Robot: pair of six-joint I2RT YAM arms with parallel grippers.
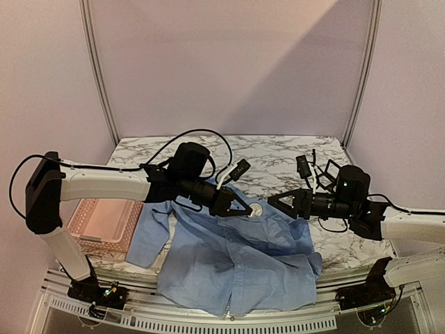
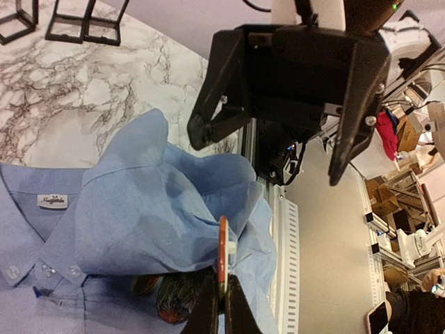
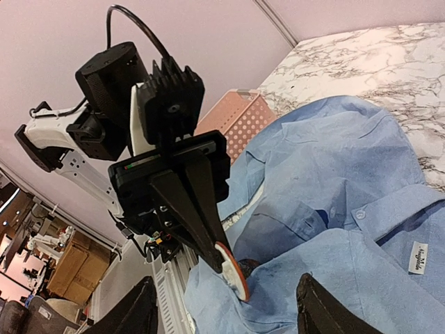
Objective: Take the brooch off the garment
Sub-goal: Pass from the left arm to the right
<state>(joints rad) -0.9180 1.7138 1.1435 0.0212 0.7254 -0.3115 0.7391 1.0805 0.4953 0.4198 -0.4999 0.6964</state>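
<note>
White marble-veined table (image 1: pixel 278 149), lilac walls (image 1: pixel 229 62), pink basket (image 1: pixel 104 223) at left, black wire frames (image 1: pixel 327 170) at back, light blue garment (image 1: pixel 236 264) rumpled near the front, left gripper (image 1: pixel 245 207) pinching red-rimmed brooch (image 3: pixel 233 268) above it, right gripper (image 1: pixel 272 202) spread opposite

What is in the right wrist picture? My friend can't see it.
The left gripper pinches a round, red-rimmed brooch close to the wrinkled blue shirt. The right gripper stands open at the bottom edge. A pink basket and marble table lie behind.
</note>
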